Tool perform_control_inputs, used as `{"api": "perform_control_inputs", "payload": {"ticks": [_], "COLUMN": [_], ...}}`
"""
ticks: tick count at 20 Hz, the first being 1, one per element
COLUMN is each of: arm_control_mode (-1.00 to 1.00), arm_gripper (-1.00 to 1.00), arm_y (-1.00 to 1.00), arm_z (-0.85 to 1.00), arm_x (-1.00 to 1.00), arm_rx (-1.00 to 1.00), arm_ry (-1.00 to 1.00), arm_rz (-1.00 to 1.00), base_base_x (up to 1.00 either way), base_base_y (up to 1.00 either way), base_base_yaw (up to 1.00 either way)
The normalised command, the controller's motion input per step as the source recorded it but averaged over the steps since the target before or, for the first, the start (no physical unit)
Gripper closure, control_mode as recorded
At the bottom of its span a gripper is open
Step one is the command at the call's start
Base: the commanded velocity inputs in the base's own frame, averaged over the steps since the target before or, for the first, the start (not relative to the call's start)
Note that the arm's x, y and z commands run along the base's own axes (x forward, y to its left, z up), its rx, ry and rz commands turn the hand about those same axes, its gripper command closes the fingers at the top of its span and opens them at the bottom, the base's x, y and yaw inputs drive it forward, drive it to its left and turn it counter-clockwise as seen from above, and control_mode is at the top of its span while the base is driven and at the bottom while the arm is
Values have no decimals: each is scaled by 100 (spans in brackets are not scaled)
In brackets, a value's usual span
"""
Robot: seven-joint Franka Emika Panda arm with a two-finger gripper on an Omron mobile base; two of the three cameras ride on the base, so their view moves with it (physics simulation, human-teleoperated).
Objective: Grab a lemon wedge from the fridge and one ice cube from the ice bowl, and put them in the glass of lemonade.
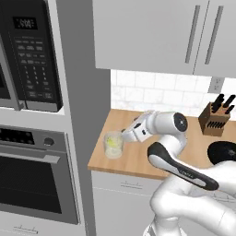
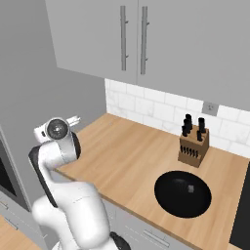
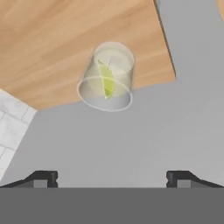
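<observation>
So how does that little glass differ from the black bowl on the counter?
The glass is clear, so you see a yellow-green wedge inside; the bowl is solid black. The glass is narrow and upright-walled; the bowl is wide and low. The glass stands at the counter's end by the tall grey panel, next to the open gripper; the bowl sits near the knife block. Both rest upright on the same wooden counter.

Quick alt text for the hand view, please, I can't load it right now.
The clear glass of lemonade stands on the wooden counter near its corner, with a yellow-green lemon wedge inside it. The open pincer sits back from the glass, empty, its two dark fingertips spread wide at the bottom.
</observation>
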Motion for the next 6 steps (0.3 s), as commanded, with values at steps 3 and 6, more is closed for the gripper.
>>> {"api": "perform_control_inputs", "payload": {"ticks": [3, 6], "arm_control_mode": [-100, -100], "arm_gripper": [-100, -100], "arm_y": [-32, -23], "arm_z": [89, 53], "arm_x": [-65, -75], "arm_rx": [0, -4], "arm_ry": [7, 20], "arm_rz": [0, 0], "base_base_x": [0, 0], "base_base_y": [0, 0], "base_base_yaw": [0, 0]}}
